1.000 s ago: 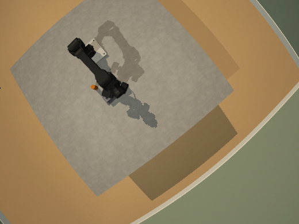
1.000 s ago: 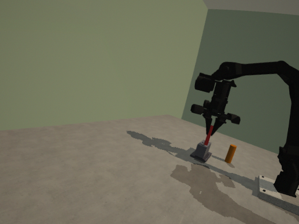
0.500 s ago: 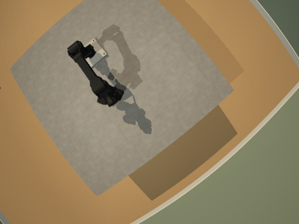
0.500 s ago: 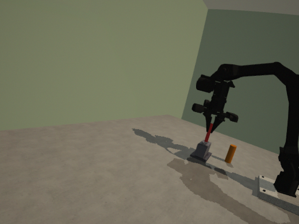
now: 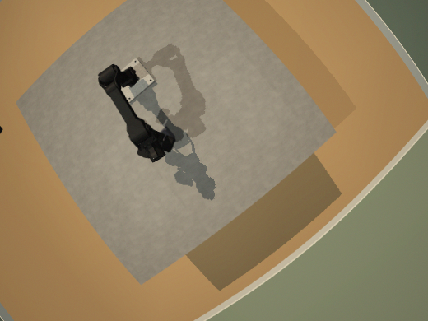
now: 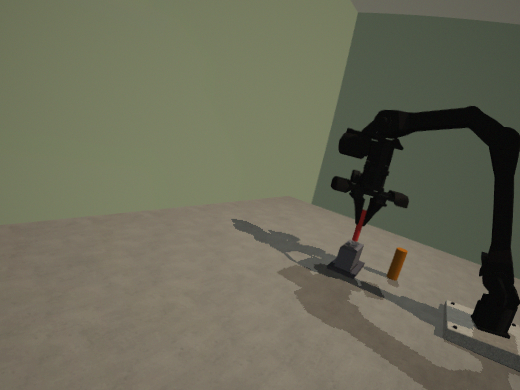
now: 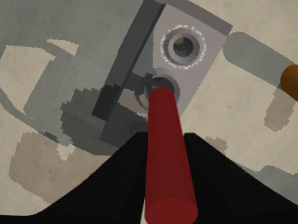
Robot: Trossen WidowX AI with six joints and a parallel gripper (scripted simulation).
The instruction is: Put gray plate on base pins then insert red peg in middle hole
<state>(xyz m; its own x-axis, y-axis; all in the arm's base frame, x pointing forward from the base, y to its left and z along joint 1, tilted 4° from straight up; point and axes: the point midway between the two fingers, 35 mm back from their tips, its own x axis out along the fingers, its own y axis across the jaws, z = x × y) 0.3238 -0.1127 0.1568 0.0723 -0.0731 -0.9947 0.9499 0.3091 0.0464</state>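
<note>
The red peg (image 6: 358, 231) (image 7: 167, 160) is upright, slightly tilted in the exterior view, and clamped between the fingers of my gripper (image 6: 362, 220) (image 7: 165, 143), which is shut on it. The gray plate (image 6: 354, 244) (image 7: 191, 75) lies on top of the base (image 6: 336, 267) (image 7: 125, 65). The peg's lower end is at the plate's middle hole in the wrist view; whether it is just above or slightly inside cannot be told. Most of the peg stands above the plate. One outer hole shows beyond the peg; the other is in shadow. The arm hides plate and base in the top view.
An orange cylinder (image 6: 397, 264) (image 7: 291, 82) stands upright near the base, on the side of the arm's mount. The arm's white mounting plate (image 5: 145, 83) (image 6: 459, 319) lies farther back. Arm shadows fall across the base and the gray surface.
</note>
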